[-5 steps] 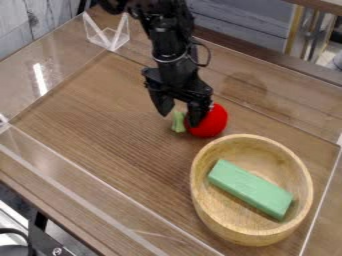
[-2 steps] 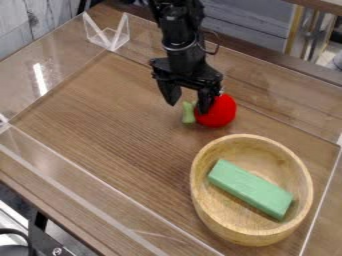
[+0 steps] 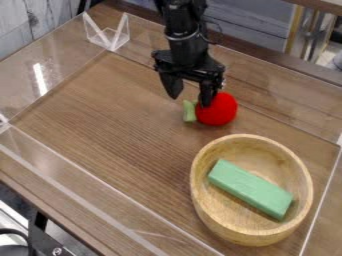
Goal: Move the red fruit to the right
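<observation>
Red fruit [image 3: 218,109] sits on the table right beside the gripper [image 3: 189,98], maybe touching 1 finger. We can tell it's open. Risk: off-centre contact makes it roll towards the bowl [image 3: 203,198].

A wooden bowl [image 3: 207,208] sits on the brown table [image 3: 100,125], near its edge. Inside the bowl, touching its floor, a green rectangular block [image 3: 251,190] lies at a slant. A clear plastic object [image 3: 107,32] stands near the far edge.
</observation>
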Motion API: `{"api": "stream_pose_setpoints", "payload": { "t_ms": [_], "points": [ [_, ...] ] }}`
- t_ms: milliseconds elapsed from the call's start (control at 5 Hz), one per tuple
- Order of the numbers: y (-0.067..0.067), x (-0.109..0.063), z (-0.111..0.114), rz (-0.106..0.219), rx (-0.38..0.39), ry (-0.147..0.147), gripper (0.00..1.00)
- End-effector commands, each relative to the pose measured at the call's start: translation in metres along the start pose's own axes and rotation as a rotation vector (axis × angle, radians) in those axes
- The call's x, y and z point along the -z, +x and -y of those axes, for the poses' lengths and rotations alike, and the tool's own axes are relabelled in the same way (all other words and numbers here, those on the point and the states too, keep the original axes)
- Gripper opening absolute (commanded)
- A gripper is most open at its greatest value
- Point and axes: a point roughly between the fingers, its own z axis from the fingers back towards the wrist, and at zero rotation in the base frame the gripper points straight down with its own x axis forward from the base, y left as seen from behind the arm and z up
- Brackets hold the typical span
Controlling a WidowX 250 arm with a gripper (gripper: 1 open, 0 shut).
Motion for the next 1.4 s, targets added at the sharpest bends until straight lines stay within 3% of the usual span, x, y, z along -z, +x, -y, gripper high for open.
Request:
{"api": "stream_pose_setpoints", "payload": {
  "t_ms": [0,200,600,800,1200],
  "points": [
    [0.015,-0.008,0.0,0.064,0.048,-0.007,1.0],
    [0.016,0.001,0.0,0.058,0.093,-0.019,1.0],
    [0.005,0.018,-0.017,0.052,0.079,-0.017,1.0],
    [0.009,0.017,-0.038,0.049,0.049,-0.012,1.0],
    [0.006,-0.041,-0.028,0.052,0.104,-0.027,1.0]
  ]
}}
